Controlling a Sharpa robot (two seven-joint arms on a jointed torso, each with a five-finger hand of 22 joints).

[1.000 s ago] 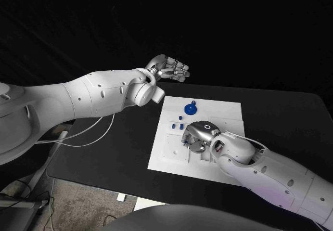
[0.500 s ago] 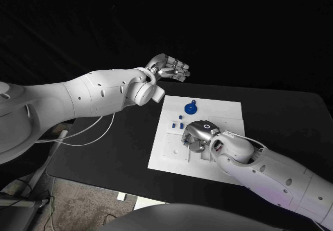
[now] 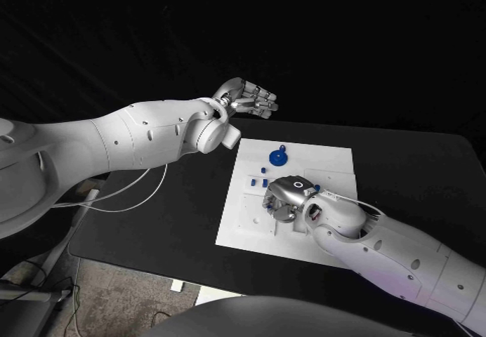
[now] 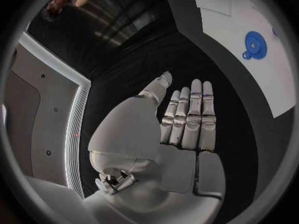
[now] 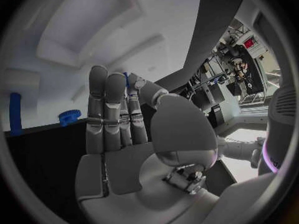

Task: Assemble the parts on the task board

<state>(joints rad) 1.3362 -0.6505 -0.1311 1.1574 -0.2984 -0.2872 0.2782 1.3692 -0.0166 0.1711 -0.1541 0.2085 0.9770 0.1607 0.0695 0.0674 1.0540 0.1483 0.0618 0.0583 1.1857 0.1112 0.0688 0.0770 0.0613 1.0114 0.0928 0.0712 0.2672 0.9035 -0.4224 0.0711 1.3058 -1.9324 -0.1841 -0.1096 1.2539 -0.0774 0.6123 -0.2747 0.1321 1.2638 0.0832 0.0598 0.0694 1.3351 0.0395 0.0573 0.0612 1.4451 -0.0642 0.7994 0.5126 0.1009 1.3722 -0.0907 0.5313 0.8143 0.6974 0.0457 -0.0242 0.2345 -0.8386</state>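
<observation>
Reaching over the white task board [image 3: 334, 158] in the middle of the black desk [image 3: 415, 175], my right robot hand [image 3: 286, 200] sits low on the board's central area, palm down. From the right wrist view its fingers [image 5: 109, 109] are curled in toward the thumb and pressed side by side, with a thin blue part [image 5: 127, 80] showing just behind their tips; whether the thumb pinches that part or only lies near it I cannot tell. In the same view a small blue toothed part [image 5: 70, 116] and a blue peg [image 5: 15, 113] rest on the board beyond the fingers.

My left robot hand [image 3: 248, 100] is raised beyond the far edge of the desk, well apart from the board. It holds nothing: its fingers [image 4: 187, 117] are stretched out flat and close together, with the thumb set slightly off to one side.

On the far half of the board lies a round blue disc part [image 3: 279, 157], also visible from the left wrist [image 4: 254, 45]. Nearer my right robot hand, small blue pegs [image 3: 254, 182] stand just beside it on the board.
</observation>
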